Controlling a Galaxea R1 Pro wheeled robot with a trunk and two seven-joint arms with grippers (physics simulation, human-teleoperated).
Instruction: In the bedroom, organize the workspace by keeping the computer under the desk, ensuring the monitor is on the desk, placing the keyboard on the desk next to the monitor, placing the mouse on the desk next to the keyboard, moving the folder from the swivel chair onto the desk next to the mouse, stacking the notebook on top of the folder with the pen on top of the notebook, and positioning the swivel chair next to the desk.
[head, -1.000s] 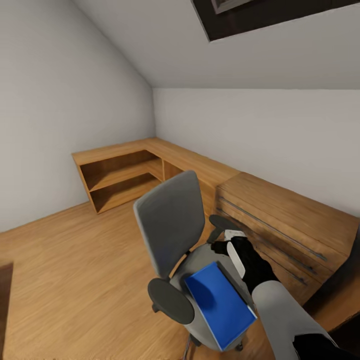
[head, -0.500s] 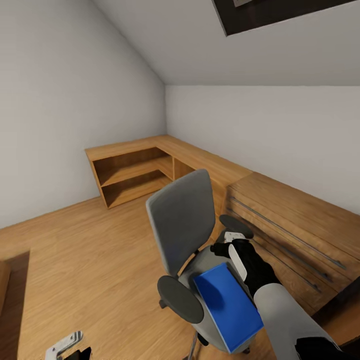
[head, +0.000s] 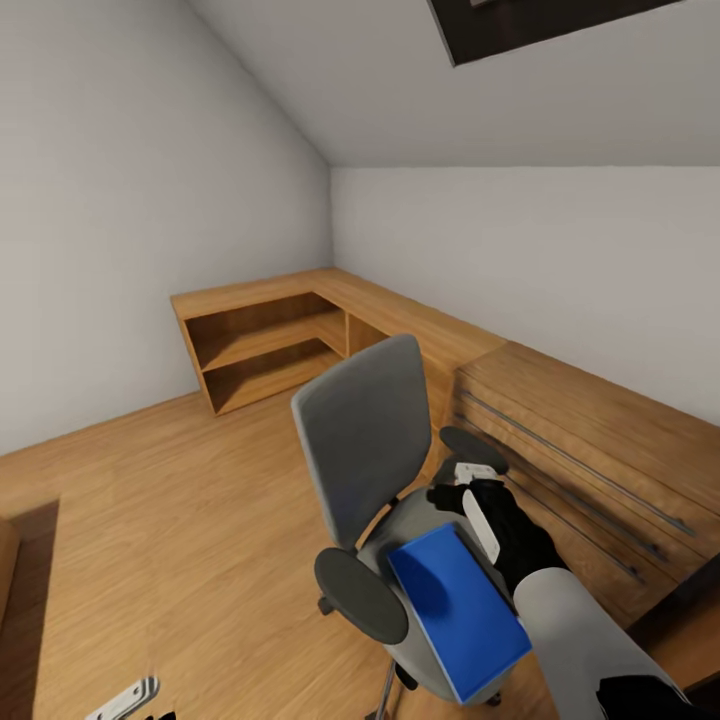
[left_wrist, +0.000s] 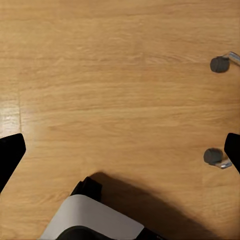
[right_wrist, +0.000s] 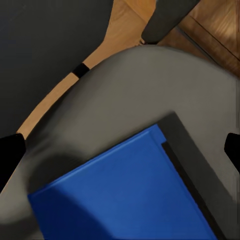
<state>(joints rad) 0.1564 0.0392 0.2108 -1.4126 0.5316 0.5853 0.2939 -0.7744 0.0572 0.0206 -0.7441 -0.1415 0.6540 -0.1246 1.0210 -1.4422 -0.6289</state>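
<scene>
Blue folder (head: 455, 610) flat on chair (head: 385, 500) seat, dark shadow beside it. Right gripper (head: 462, 490) spread wide, empty, hovering above. Could nudge folder off the edge or roll the chair away. Armrest (head: 362, 596) and wooden cabinets (head: 560, 440) crowding the approach. Left gripper (left_wrist: 120, 150) spread open over floor (head: 160, 500).

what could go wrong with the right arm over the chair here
1. The folder overhangs the front edge of the swivel chair seat, so a nudge from the right gripper could slide it onto the floor.
2. The chair stands on castors; pressing down on it may roll or spin it away.
3. The dark band along the folder's edge is just its open side and shadow; a grasp there could knock the folder off.
</scene>
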